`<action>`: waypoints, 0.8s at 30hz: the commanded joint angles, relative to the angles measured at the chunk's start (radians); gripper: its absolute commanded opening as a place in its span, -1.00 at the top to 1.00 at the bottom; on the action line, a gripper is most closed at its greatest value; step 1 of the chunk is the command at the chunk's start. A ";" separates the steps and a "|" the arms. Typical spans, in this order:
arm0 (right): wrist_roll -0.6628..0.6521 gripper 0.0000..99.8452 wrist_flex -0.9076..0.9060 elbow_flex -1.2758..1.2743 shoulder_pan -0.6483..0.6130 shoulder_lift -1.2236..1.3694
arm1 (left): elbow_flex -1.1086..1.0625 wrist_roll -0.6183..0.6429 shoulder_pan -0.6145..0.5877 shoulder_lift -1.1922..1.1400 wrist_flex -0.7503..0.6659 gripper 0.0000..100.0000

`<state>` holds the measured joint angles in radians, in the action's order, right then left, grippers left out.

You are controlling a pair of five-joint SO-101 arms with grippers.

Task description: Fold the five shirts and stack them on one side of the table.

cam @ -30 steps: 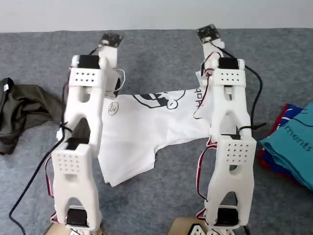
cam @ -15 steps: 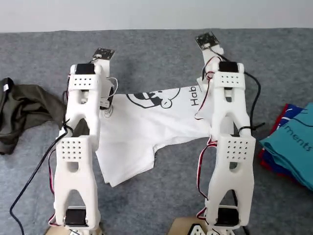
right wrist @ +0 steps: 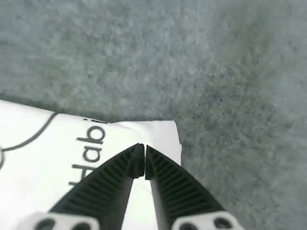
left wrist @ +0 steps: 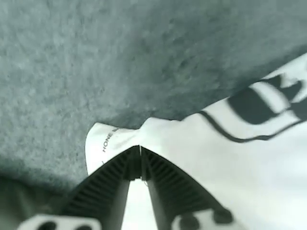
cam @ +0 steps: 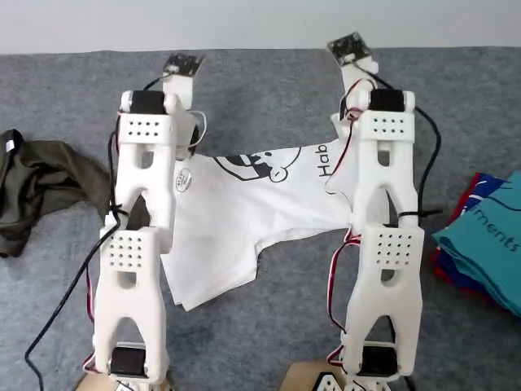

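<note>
Evidently clamped shut, left gripper (left wrist: pixel 140 158) and right gripper (right wrist: pixel 144 155) alike, just above the far edge of the white shirt (cam: pixel 236 220) spread at the middle of the grey table (cam: pixel 269 90); thin bites only; might slip free on one side, skewing the fold.

The white shirt (cam: pixel 236 220) covers the middle of the desk (cam: pixel 269 90), spread out between the two arms. Past the shirt's far edge the grey desk is bare right to the back, so there is lots of room to pass. The near part between the arm bases is bare too. A crumpled dark shirt (cam: pixel 41 183) lies at the left, reaching right up to the left arm (cam: pixel 134 244). A stack of folded shirts (cam: pixel 488 244) sits at the right, near the right arm (cam: pixel 383 244), with a bare gap between.
</note>
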<state>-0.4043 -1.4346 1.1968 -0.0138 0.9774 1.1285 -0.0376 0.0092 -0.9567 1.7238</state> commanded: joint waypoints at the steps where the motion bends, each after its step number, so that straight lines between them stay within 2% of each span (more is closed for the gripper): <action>1: -0.012 0.98 -0.094 0.146 -0.005 -0.019 | -0.021 0.005 0.021 0.146 0.032 0.99; 5: -0.012 0.98 -0.199 0.227 -0.007 -0.016 | -0.059 0.002 0.002 0.239 0.032 1.00; 7: -0.012 0.98 -0.254 0.256 -0.007 -0.021 | -0.062 0.003 -0.054 0.290 0.032 1.00; 11: -0.014 0.97 -0.355 0.318 -0.007 -0.022 | -0.068 0.003 -0.218 0.377 0.032 1.00; 16: -0.028 0.97 -0.363 0.341 -0.010 -0.053 | -0.125 -0.028 -0.427 0.463 0.032 1.00; 19: -0.083 0.98 -0.364 0.290 -0.039 -0.114 | -0.182 -0.052 -0.531 0.506 0.032 1.00; 24: -0.083 0.98 -0.364 0.041 -0.091 -0.303 | -0.278 -0.054 -0.669 0.565 0.029 1.00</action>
<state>-0.4764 -1.7538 1.3579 -0.0783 0.8408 0.8769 -0.0806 -0.5877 -0.4780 1.7300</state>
